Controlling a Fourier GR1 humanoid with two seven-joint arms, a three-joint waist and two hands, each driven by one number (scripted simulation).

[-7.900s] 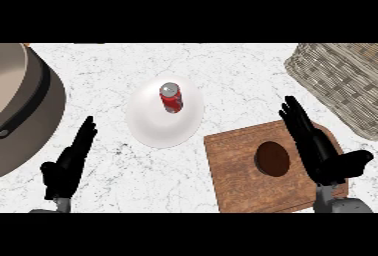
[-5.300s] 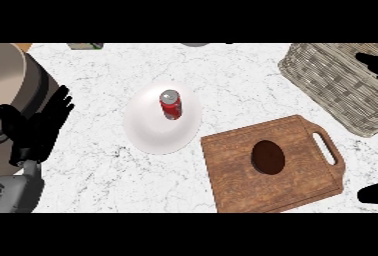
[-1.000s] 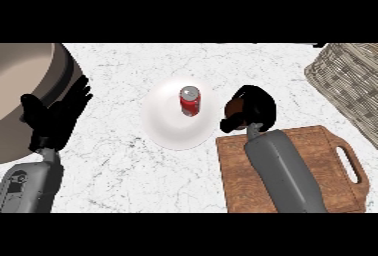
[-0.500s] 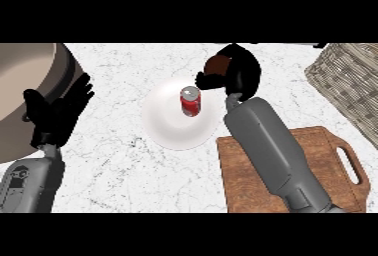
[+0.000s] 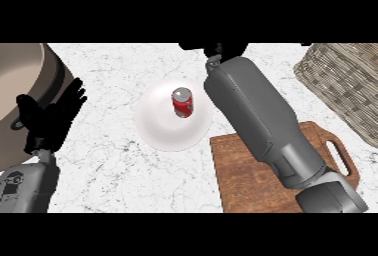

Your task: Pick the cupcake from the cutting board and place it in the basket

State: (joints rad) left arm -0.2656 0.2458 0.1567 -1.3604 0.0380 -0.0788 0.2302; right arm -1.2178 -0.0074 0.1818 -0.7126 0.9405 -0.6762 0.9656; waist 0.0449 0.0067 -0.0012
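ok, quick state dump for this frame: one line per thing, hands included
Cutting board: flat on the counter, no cupcake showing on its visible part.
Cupcake: not visible.
Basket: at the right edge, inside hidden.
Can: upright on the white plate.
Right hand: at the top edge, mostly cut off, fingers unreadable.
Left hand: open, resting at left by the pot.
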